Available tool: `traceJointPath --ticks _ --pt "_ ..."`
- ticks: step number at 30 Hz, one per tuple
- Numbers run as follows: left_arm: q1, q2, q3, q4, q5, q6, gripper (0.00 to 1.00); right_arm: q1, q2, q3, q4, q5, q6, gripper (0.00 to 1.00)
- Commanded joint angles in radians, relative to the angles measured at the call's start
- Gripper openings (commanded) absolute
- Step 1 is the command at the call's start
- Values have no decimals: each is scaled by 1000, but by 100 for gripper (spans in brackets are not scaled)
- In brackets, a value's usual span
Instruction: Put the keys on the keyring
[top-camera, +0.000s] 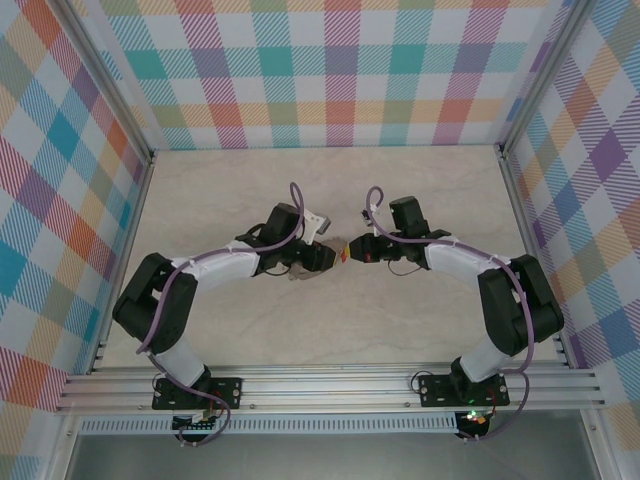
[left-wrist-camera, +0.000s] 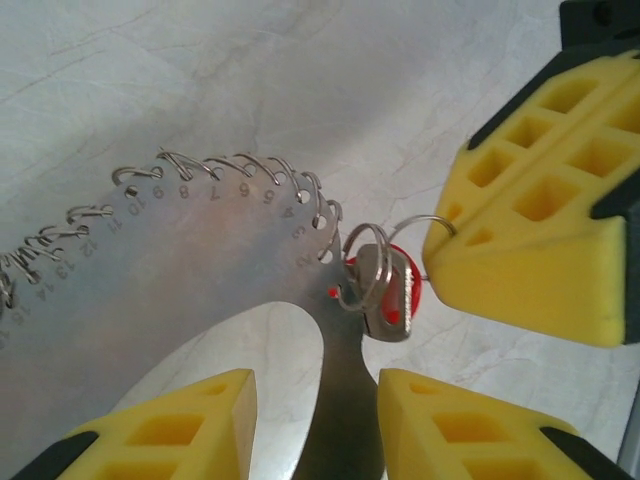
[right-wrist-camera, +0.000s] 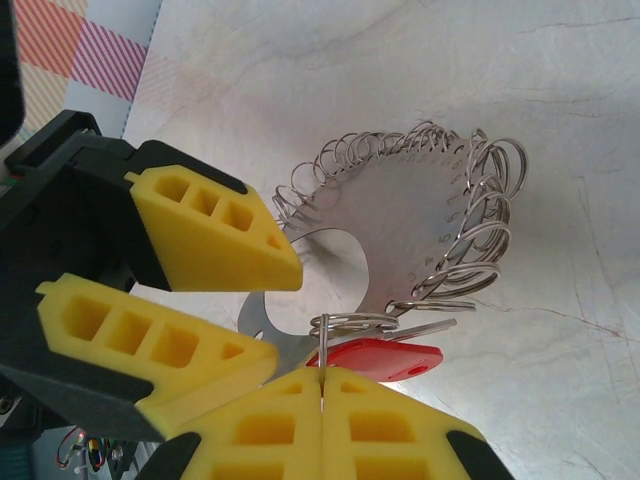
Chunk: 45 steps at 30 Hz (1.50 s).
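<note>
1. Underneath, the table (top-camera: 320, 340): pale marbled top, below both my sets of jaws.
2. My left gripper (left-wrist-camera: 315, 388): jaws stand either side of the keyring's flat stem, which runs up between them. I judge them not clamped on it, though the spot lies at the frame's bottom edge.
3. My right gripper (right-wrist-camera: 322, 388): jaws pressed together, pinching the thin wire ring of the keys, tip to tip with the left gripper.
4. The keyring (left-wrist-camera: 200, 260): grey numbered plate edged with wire loops, fanning out ahead of my left jaws.
5. The keys (left-wrist-camera: 385, 290): silver key and red tag, just ahead of my right jaws, touching the plate's edge by its lowest-numbered loops.
6. Step in hand, as judged: hooking the key's wire ring onto the keyring. The next move calls for a small, steady feed from my right jaws, left jaws moving, then closing.
7. Views:
   - Left wrist gives the stamped numbers and the key blade.
   - Right wrist gives the wire caught between my closed jaws and the tag's broad face.
   - Top gives both grippers meeting mid-table.
</note>
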Motion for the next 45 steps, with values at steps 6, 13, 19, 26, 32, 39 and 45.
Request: traceJointPath --ticks 6,13,19,26,32,39,45 --pt "-17 45 65 32 -5 24 37 -4 -9 -12 41 -43 8 0" --pt "-28 86 106 45 4 20 38 -4 -10 -17 49 -50 14 0" --pt "-32 118 133 64 10 18 37 -4 -12 -20 49 -55 16 0" --pt "-35 143 141 116 35 7 21 -4 -11 -23 51 -57 21 0" --pt "-36 156 138 182 70 -8 0 -4 -14 -24 49 -52 23 0" --pt "-36 103 84 269 44 -53 0 -14 -31 -28 26 -36 14 0" --pt "-34 8 14 349 5 -92 0 -42 -70 -48 17 -36 24 0"
